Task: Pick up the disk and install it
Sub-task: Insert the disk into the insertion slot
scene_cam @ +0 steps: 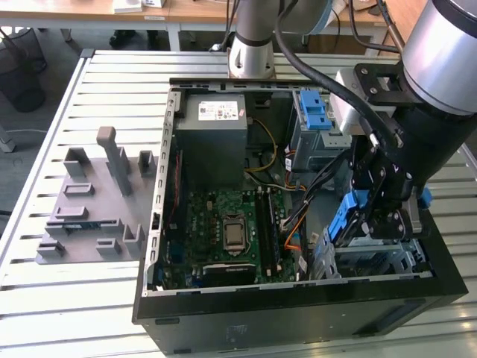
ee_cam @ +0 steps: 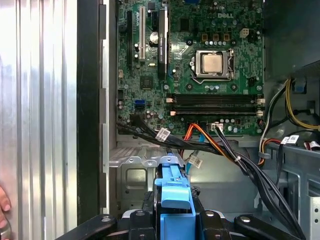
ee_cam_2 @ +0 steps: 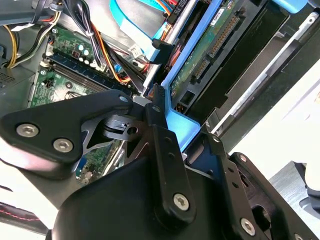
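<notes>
The disk (scene_cam: pixel 347 218) hangs on edge at the exterior view's right end of the open computer case (scene_cam: pixel 160 224), just above the metal drive bay (scene_cam: pixel 373 262). Its blue plastic frame (ee_cam: pixel 172 192) shows in both wrist views, and its green circuit-board side (ee_cam_2: pixel 210 50) faces the second wrist camera. My gripper (scene_cam: pixel 376 216) is shut on the disk, its black fingers (ee_cam_2: pixel 161 131) pressed against the blue frame (ee_cam_2: pixel 176 122). Orange, blue and black cables (ee_cam: pixel 215 145) run across the case close beyond the disk.
The motherboard (scene_cam: pixel 223 224) covers the case floor. A grey metal box with a white sticker (scene_cam: pixel 216 119) and a cage with a blue latch (scene_cam: pixel 317 115) stand at the back. A grey fixture (scene_cam: pixel 97 201) lies on the slatted table. A fingertip (ee_cam: pixel 4 205) shows outside the case.
</notes>
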Controlling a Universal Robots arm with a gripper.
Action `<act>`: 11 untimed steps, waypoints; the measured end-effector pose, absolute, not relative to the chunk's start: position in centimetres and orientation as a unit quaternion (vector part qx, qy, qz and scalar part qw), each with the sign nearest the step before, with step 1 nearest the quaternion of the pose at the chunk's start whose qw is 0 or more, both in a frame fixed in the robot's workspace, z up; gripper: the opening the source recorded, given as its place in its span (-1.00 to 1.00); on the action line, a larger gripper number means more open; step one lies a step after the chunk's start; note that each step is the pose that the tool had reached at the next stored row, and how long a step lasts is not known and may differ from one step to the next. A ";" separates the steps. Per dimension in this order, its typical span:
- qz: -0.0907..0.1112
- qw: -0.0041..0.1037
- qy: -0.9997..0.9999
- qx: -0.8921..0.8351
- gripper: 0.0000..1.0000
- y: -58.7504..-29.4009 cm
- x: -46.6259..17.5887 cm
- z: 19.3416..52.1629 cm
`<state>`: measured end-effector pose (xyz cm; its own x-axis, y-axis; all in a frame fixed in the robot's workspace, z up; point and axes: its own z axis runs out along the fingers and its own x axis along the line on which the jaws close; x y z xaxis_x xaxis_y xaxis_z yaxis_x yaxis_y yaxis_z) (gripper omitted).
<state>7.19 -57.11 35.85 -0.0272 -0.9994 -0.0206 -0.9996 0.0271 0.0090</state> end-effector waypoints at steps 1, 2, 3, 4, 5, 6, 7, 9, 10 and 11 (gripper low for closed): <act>0.010 0.004 0.717 -0.697 -0.27 -57.1 7.2 35.8; 0.010 0.004 0.717 -0.697 -0.27 -57.1 7.2 35.7; 0.010 0.004 0.717 -0.697 -0.27 -57.1 7.2 35.6; 0.010 0.004 0.717 -0.697 -0.27 -57.1 7.2 35.5; 0.010 0.004 0.717 -0.697 -0.27 -57.1 7.2 35.4; 0.010 0.004 0.717 -0.697 -0.27 -57.1 7.2 35.3; 0.010 0.004 0.717 -0.697 -0.27 -57.1 7.2 35.3; 0.010 0.004 0.717 -0.697 -0.27 -57.1 7.2 35.1; 0.010 0.004 0.717 -0.697 -0.27 -57.1 7.2 35.1; 0.010 0.004 0.717 -0.697 -0.27 -57.1 7.2 35.1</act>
